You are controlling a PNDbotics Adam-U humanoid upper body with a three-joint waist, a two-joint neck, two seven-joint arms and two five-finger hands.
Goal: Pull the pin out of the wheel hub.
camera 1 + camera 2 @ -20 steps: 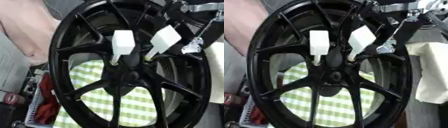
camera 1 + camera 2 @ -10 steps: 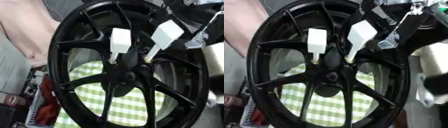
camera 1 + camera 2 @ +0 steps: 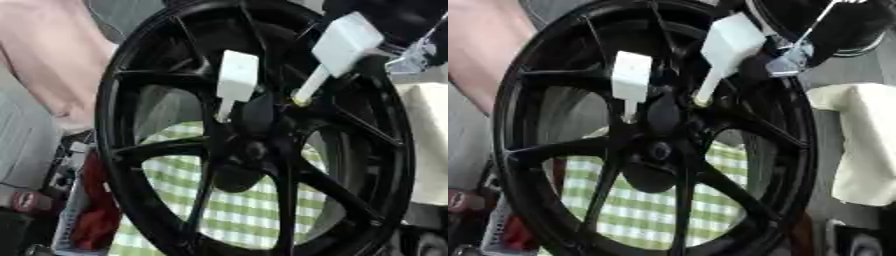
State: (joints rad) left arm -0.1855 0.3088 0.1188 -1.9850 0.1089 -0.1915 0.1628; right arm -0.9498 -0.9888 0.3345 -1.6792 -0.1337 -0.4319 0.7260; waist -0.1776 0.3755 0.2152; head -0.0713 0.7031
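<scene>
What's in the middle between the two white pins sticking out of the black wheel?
Only black wheel shows between the left pin and the right pin: a dark rounded piece at the hub, in the left eye view.

A black wheel hub (image 3: 658, 150) lay flat, filling the view. Two white-handled pins sat near its centre: one pin (image 3: 630, 82) at eleven o'clock, the other pin (image 3: 726, 47) tilted toward one o'clock, beside the right hand (image 3: 820, 25)

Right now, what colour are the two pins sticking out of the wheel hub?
Both flat-headed pins are white against the black wheel hub; clearest in the left eye view.
</scene>
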